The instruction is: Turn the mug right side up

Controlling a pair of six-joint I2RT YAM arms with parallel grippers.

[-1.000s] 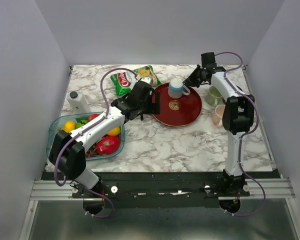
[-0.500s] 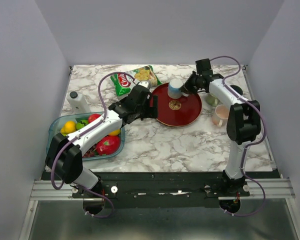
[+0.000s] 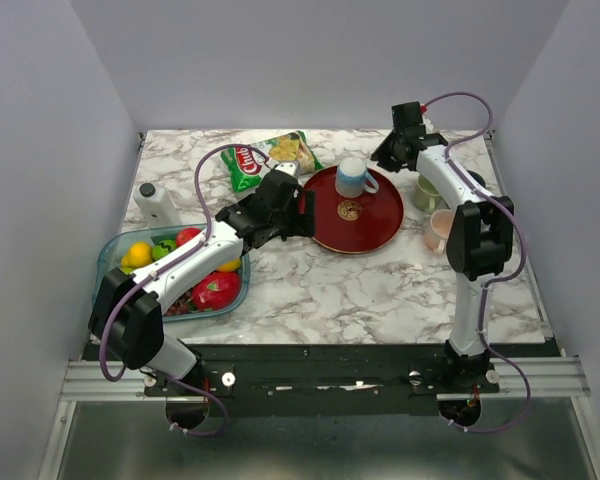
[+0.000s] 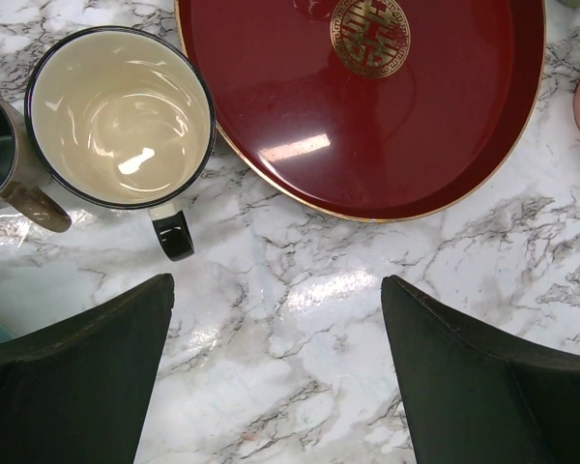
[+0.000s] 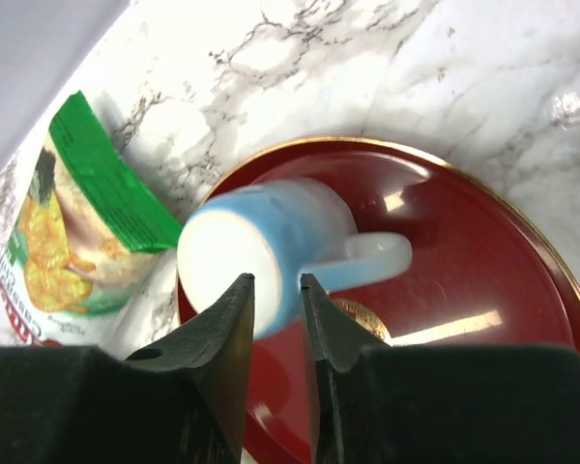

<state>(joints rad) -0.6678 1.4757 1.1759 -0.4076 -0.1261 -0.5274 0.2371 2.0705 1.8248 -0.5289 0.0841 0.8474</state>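
Above the far right of the red plate (image 3: 370,225), the right gripper (image 5: 275,300) is kept nearly closed (nothing held), clear of the upside-down mug (image 5: 271,246); the left gripper (image 4: 275,362) is spread wide.

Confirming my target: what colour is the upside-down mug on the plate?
Light blue with a white base; the mug shows best in the right wrist view.
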